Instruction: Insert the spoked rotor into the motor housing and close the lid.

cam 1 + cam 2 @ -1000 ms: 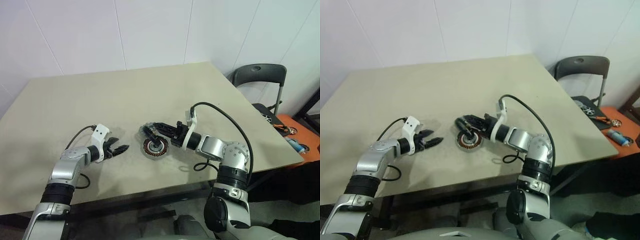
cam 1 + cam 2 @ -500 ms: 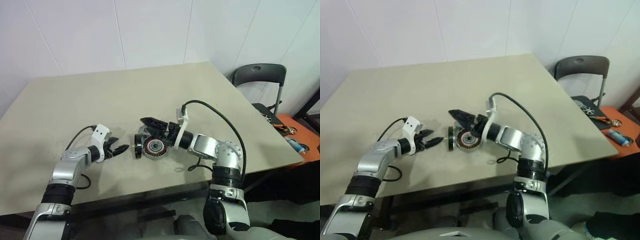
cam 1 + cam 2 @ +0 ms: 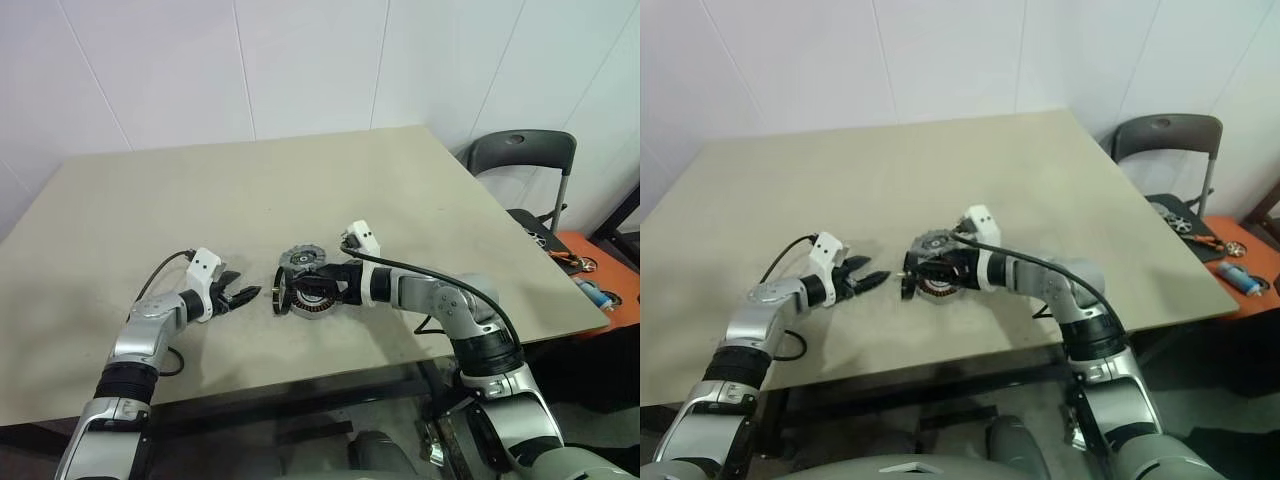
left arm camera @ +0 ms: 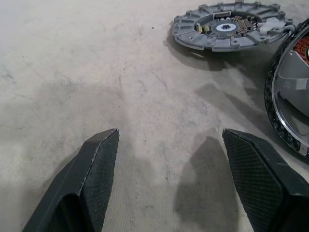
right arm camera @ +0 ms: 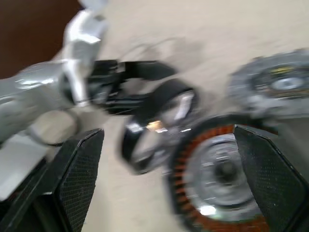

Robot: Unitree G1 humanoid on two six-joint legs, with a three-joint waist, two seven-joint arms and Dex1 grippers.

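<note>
The motor housing (image 3: pixel 318 304) lies on the table, its copper windings (image 5: pixel 193 145) showing. Just left of it, the dark spoked rotor (image 3: pixel 277 298) stands on its edge, free of both grippers. Behind the housing, the flat grey lid (image 3: pixel 302 259) rests on the table. My right gripper (image 3: pixel 305 286) reaches in from the right, open wide, its fingers (image 5: pixel 79 174) spread in the air above the housing and rotor and holding nothing. My left gripper (image 3: pixel 243 296) rests open just left of the rotor (image 4: pixel 289 104), with the lid (image 4: pixel 227 31) further ahead.
The beige table (image 3: pixel 200 200) has bare surface behind and to the left. Its front edge runs close under both arms. A grey chair (image 3: pixel 520 152) and an orange surface with tools (image 3: pixel 580 265) stand off the table's right side.
My right gripper has opened, letting go of the rotor, which now stands on edge left of the housing. That wrist rolled and its elbow swung out right. The left arm stayed put.
</note>
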